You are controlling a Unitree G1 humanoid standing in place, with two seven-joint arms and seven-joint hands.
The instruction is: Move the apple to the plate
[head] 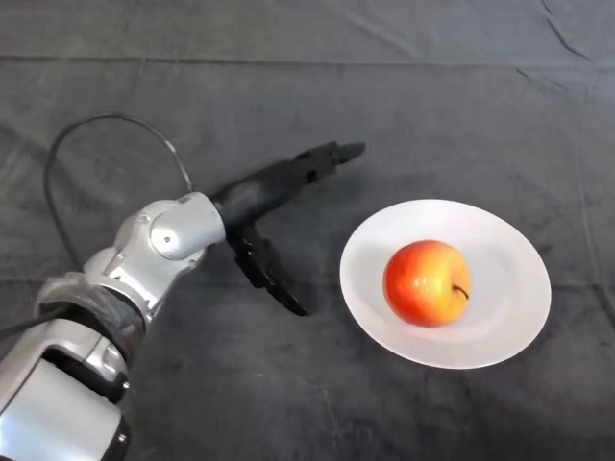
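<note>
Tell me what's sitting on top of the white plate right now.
A red and yellow apple sits on the white plate, stem toward the right. The plate's centre beneath the apple is covered. The left hand is open, off to the plate's left, touching neither.

A dark cloth (288,86) covers the whole table. It lies creased, with a seam running across the top.

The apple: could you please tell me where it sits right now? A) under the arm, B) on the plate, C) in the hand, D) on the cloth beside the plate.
B: the apple rests on the white plate, while the open hand is off to its left, holding nothing.
</note>
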